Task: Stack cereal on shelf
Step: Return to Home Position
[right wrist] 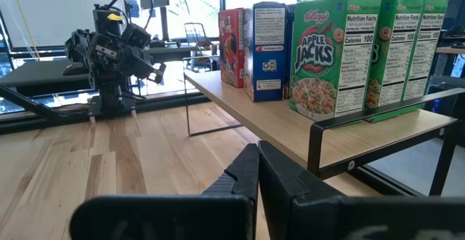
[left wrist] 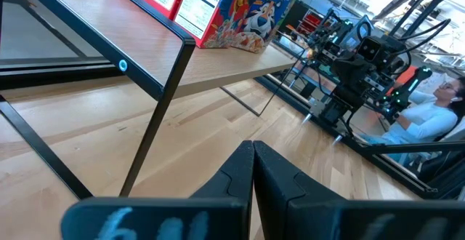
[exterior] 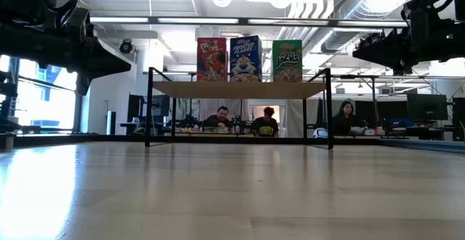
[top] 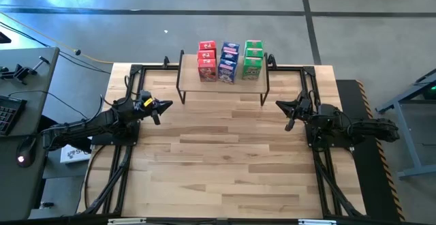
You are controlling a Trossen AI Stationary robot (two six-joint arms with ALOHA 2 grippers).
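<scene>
Shelf (top: pixel 223 83) sits far-centre on the worktop (top: pixel 225 163). Cereal boxes (top: pixel 230 61) fill its far part in three rows; the near strip of the board is bare. Under the board it's open between the thin legs. Left end effector (top: pixel 165 105) and right end effector (top: pixel 280 104) flank the shelf's near corners, apart from it. Near worktop is open between the arms.

Upper centre of the low view: the blue cardboard box (exterior: pixel 245 58) reads "Frosted Flakes"; the green cardboard box (exterior: pixel 287 60) reads "Apple Jacks".
</scene>
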